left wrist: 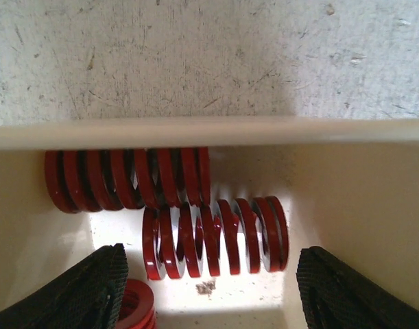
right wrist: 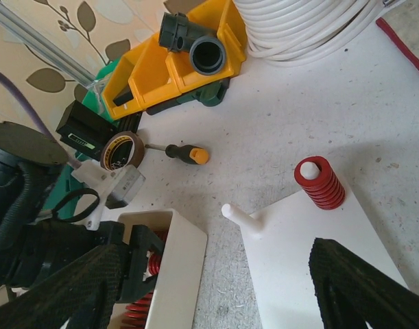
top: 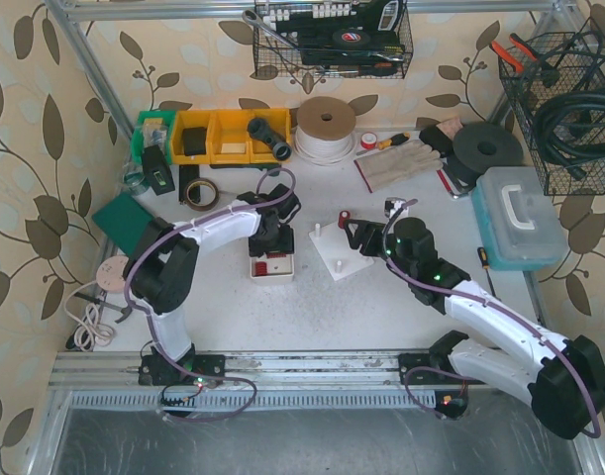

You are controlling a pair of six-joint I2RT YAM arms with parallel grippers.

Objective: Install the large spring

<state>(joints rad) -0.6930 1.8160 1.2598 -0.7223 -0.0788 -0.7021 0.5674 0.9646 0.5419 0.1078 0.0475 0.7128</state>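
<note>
Inside the white box two long red coil springs lie on their sides, one against the far wall and one nearer. A third red spring lies on its side beside my left finger. My left gripper hangs open in the box just short of the nearer spring, touching nothing. The white plate carries a bare peg and a red spring seated on a second peg. My right gripper is open over the plate's edge, holding nothing. From above, the box sits left of the plate.
Yellow bins with a black pipe fitting, an orange-handled screwdriver and a tape roll lie beyond the box. A white hose coil stands at the back. A blue-green toolbox sits right of my right arm.
</note>
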